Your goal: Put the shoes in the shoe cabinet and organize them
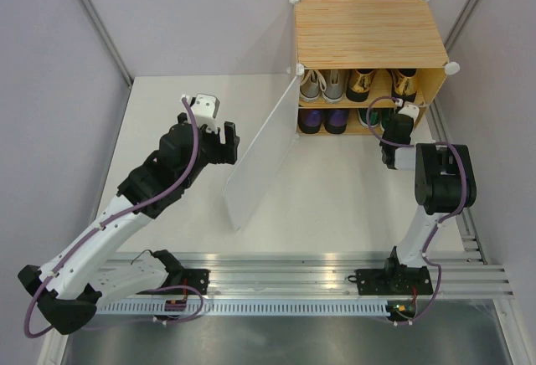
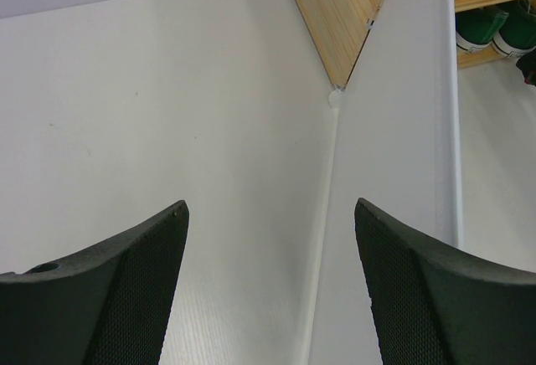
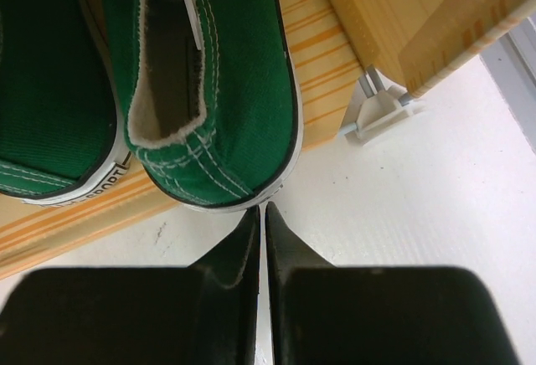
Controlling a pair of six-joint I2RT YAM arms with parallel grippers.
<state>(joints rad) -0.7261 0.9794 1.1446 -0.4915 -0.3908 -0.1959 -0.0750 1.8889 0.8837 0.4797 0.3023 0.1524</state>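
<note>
All the shoes sit inside the shoe cabinet (image 1: 368, 30). It stands at the far right of the desk (image 1: 167, 114), and its white door (image 1: 260, 164) is swung wide open. On the top shelf are the grey sneakers (image 1: 322, 85), two of them, and beside them the gold shoes (image 1: 362, 85), two of them. On the bottom shelf are the purple shoes (image 1: 322, 120), two of them, and beside them the green sneakers (image 3: 226, 72), two of them. That makes eight shoes, or four pairs, with two pairs on each of the two shelves. Each pair stands side by side, I think so the cabinet looks tidy. The right claw (image 3: 261, 214) is pressed together with nothing in it. Its tip is right at the heel of the green sneaker nearest the cabinet's side wall. I cannot tell if it touches the heel or is just beside it. That heel seems to poke out a little over the shelf edge. I think the claw is closed up like this to make one firm poker and push the shoe further in. The left claw (image 2: 270, 204) is spread wide and holds nothing. It hovers near the open door, with the door over by its right finger. I think it is there to catch the door and swing it closed once the shoes are straight.
</note>
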